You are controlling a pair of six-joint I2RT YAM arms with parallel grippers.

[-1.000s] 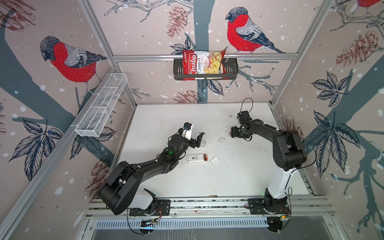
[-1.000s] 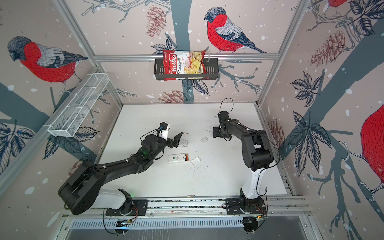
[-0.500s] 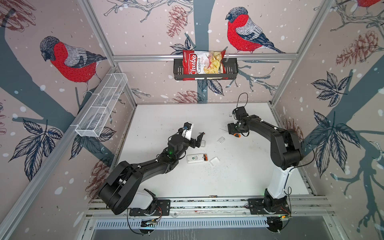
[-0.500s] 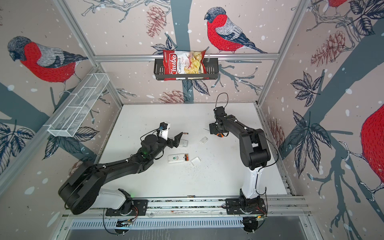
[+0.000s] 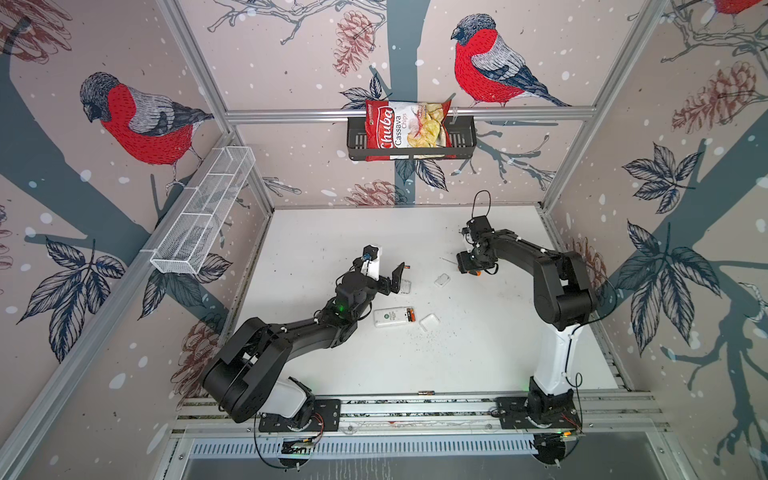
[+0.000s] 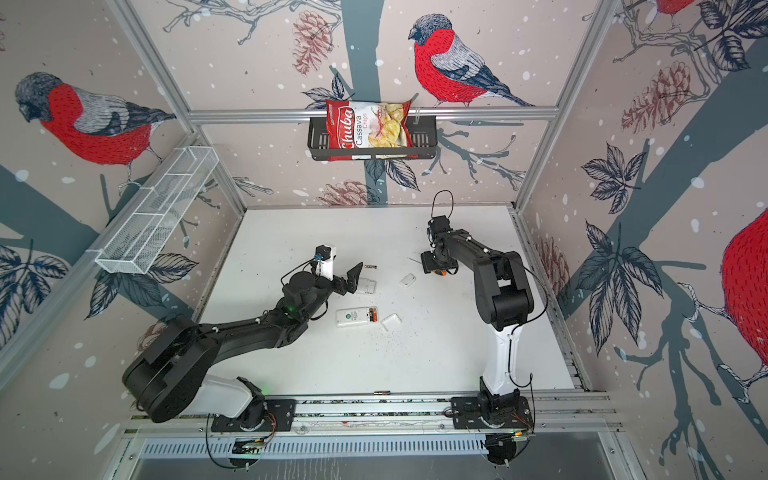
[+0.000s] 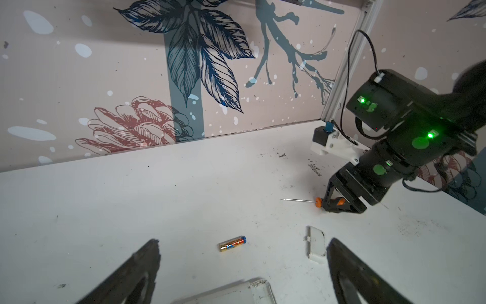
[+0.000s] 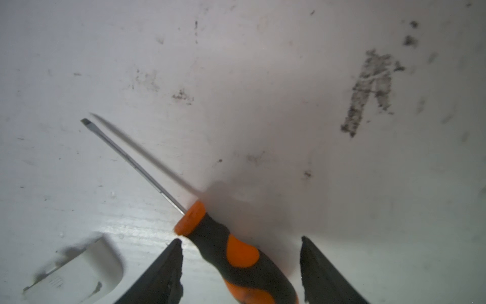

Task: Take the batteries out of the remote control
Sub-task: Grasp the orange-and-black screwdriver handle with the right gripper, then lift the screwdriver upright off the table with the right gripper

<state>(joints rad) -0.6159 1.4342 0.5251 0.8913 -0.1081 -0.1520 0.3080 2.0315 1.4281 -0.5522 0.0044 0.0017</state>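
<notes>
Left gripper (image 7: 243, 241): jaws spread wide and empty, a loose battery (image 7: 232, 243) lying on the surface (image 7: 157, 197) just ahead of them. Right gripper (image 8: 239, 239): jaws parted astride the screwdriver (image 8: 236, 252) handle (no clamp seen). Remote control (image 5: 388, 318) lies open beside the left arm, with an orange battery (image 5: 410, 314) seated inside.

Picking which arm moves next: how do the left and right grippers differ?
The left gripper is wide open and empty, off the table, a loose battery lying close by; the right gripper is low at the table, its open jaws straddling the screwdriver handle. The left gripper is near the remote control; the right gripper is farther from it. Neither holds a battery.
</notes>
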